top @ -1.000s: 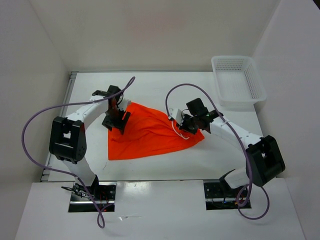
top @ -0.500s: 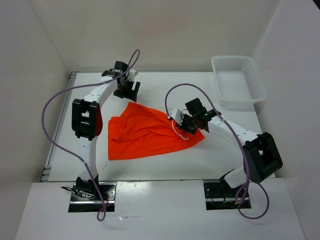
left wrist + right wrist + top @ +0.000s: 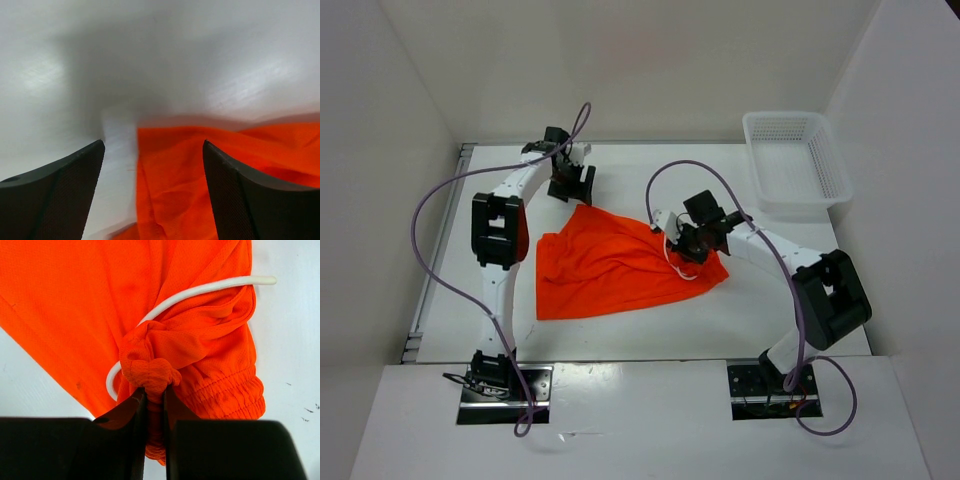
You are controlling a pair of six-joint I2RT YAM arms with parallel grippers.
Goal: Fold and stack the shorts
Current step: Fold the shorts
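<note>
The orange shorts (image 3: 615, 265) lie spread on the white table, waistband end at the right. My right gripper (image 3: 682, 244) is shut on a bunched fold of the waistband (image 3: 155, 377), with the white drawstring (image 3: 200, 290) looping beside it. My left gripper (image 3: 570, 186) is open and empty, hovering just beyond the shorts' far left corner. In the left wrist view that corner (image 3: 200, 170) lies between and below the two dark fingers (image 3: 55, 190).
A white mesh basket (image 3: 796, 160) stands at the table's far right corner. White walls close in the table at the back and both sides. The left arm's purple cable arcs over the left side.
My left gripper let go of the shorts' left corner, swung to the far side of the table, then dropped back slightly toward the shorts. The right gripper shifted a little left, still holding.
</note>
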